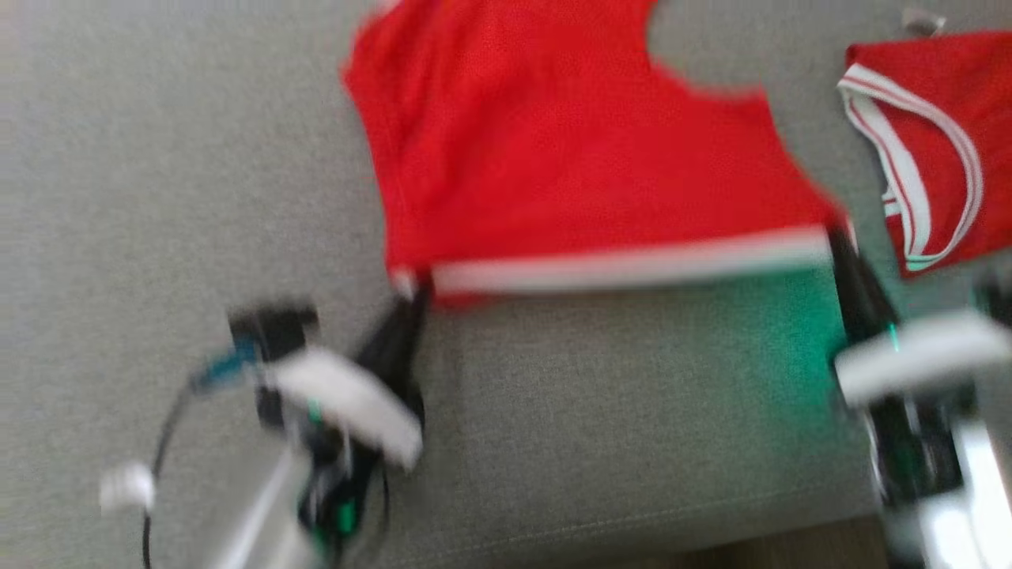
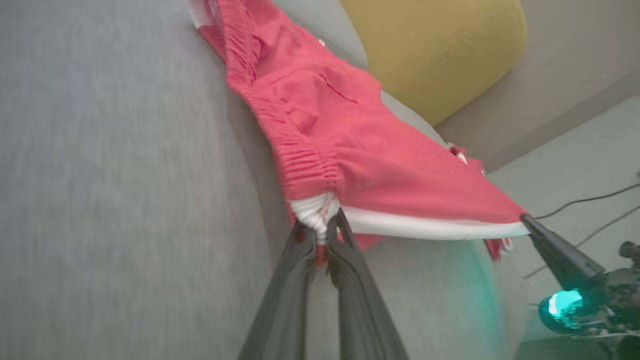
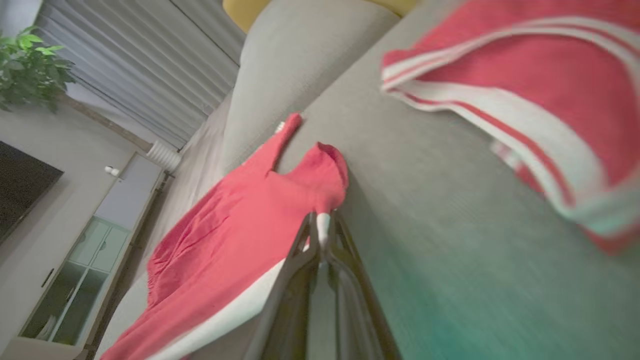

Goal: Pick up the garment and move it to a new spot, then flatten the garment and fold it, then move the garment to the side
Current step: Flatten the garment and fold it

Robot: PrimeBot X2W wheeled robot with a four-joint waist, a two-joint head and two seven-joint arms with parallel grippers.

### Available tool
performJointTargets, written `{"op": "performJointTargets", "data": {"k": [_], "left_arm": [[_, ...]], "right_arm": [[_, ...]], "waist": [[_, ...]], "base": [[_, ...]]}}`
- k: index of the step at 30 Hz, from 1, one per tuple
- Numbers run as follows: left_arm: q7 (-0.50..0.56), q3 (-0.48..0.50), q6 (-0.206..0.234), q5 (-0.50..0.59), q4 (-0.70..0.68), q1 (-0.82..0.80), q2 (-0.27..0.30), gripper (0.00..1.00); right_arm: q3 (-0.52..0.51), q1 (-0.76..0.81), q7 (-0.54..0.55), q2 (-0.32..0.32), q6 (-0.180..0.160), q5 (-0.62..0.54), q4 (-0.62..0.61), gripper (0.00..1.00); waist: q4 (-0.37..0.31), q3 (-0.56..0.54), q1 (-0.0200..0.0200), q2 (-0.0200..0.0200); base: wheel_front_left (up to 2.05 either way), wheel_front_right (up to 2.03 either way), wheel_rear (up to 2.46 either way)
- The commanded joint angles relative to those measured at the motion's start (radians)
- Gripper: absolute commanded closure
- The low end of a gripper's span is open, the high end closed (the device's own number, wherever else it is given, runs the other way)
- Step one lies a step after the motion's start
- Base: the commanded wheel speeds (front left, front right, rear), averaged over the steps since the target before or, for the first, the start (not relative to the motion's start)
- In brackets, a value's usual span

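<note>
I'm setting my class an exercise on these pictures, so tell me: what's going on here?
A two-armed robot is handling a red garment on a grey sofa seat. Its left claw is shut on one corner of the white-banded edge, its right claw on the other, so that edge is stretched between them. A second red, white-striped garment lies apart to the robot's right.

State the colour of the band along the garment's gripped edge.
White band on a red garment; clearest in the left wrist view.

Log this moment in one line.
left claw: shut on garment corner | right claw: shut on other corner | garment: hem taut between claws, over sofa | second garment: at right
</note>
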Motion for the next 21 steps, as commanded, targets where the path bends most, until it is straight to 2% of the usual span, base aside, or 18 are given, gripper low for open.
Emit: {"op": "performJointTargets", "data": {"k": [1, 6, 10, 15, 20, 21], "left_arm": [[0.017, 0.019, 0.014, -0.017, -0.08, 0.073, 0.035, 1.0], [0.076, 0.006, 0.082, -0.071, -0.33, 0.34, 0.075, 1.0], [0.109, 0.001, 0.124, -0.093, -0.488, 0.437, 0.095, 1.0], [0.156, -0.004, 0.157, -0.131, -0.589, 0.381, 0.05, 1.0], [0.228, -0.027, 0.201, -0.173, -0.607, 0.245, -0.012, 1.0], [0.228, -0.027, 0.201, -0.173, -0.607, 0.245, -0.012, 1.0]], "right_arm": [[-0.013, 0.091, 0.002, -0.019, -0.001, 0.009, -0.079, 1.0], [-0.125, 0.394, 0.045, -0.016, -0.001, -0.01, -0.269, 1.0], [-0.2, 0.481, 0.1, 0.007, -0.001, -0.002, -0.402, 1.0], [-0.24, 0.315, 0.187, 0.018, -0.001, -0.026, -0.454, 1.0], [-0.222, 0.04, 0.31, 0.013, -0.001, -0.085, -0.394, 1.0], [-0.222, 0.04, 0.31, 0.013, -0.001, -0.085, -0.394, 1.0]], "waist": [[0.022, -0.052, 0.0001, 0.0], [0.059, -0.071, 0.0001, 0.0], [0.078, -0.054, 0.0001, 0.0], [0.114, -0.027, 0.0001, 0.0], [0.161, 0.012, 0.0001, 0.0], [0.161, 0.012, 0.0001, 0.0]], "base": [[0.0, 0.0, 0.0], [0.0, 0.0, 0.0], [0.0, 0.0, 0.0], [0.0, 0.0, 0.0], [0.0, 0.0, 0.0], [0.0, 0.0, 0.0]]}}
